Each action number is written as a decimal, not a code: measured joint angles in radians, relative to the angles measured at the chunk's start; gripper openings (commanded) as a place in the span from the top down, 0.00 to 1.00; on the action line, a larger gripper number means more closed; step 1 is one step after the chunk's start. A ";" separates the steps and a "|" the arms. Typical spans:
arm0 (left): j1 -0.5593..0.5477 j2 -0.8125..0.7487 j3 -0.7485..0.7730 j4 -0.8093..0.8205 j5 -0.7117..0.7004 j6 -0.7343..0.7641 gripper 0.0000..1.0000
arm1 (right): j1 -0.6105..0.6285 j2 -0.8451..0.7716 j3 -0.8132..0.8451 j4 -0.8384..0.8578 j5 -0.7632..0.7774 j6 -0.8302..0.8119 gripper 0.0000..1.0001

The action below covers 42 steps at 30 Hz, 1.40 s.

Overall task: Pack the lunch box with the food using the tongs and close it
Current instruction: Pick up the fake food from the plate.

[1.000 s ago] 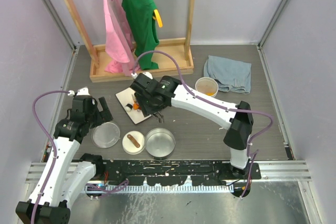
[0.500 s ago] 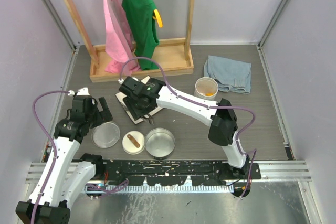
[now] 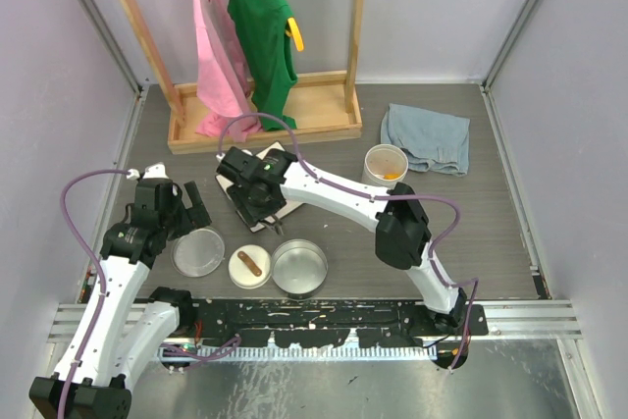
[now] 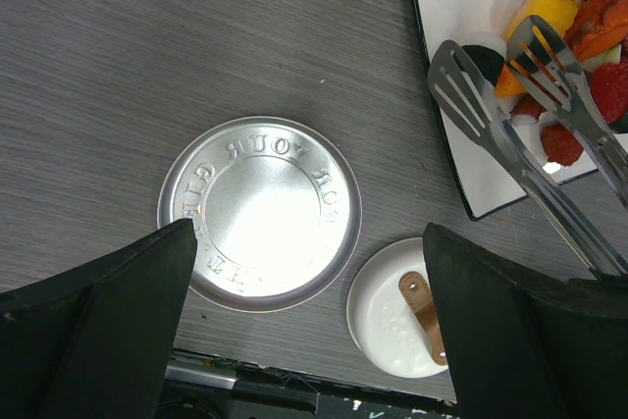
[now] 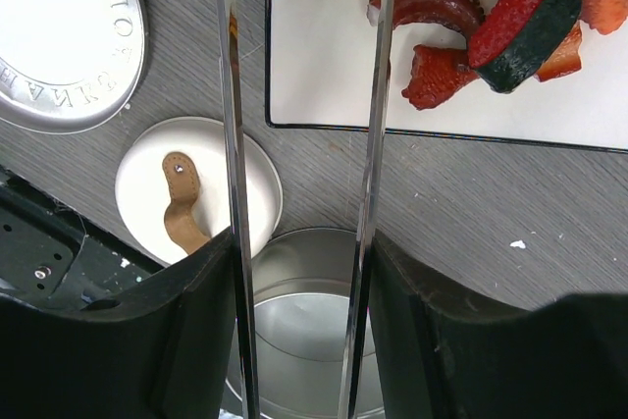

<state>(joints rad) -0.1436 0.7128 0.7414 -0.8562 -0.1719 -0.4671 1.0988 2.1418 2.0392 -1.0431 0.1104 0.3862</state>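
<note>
The tongs [image 4: 496, 136] are clamped in the right end effector [image 5: 302, 301], tips spread over the food [image 5: 520, 22] just ahead for pinching, while the left end effector [image 4: 309, 277] is held open, empty.

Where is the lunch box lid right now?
In the top view the lid lies flat, front-left, just left of the small dish with the brown piece.

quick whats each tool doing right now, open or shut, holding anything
Left tool: open, holding nothing.
Right tool: closed on the tongs.
</note>
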 measured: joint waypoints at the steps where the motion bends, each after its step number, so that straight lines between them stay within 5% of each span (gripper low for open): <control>1: 0.000 0.000 0.000 0.000 0.000 0.000 0.00 | 0.000 0.003 0.001 0.000 0.000 0.000 0.45; 42: 0.000 0.000 0.000 0.000 0.000 0.000 0.00 | 0.000 0.040 0.029 -0.034 0.003 0.001 0.53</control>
<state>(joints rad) -0.1436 0.7132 0.7414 -0.8562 -0.1719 -0.4675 1.0988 2.1818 2.0686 -1.0771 0.1139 0.3870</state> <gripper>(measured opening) 0.999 0.473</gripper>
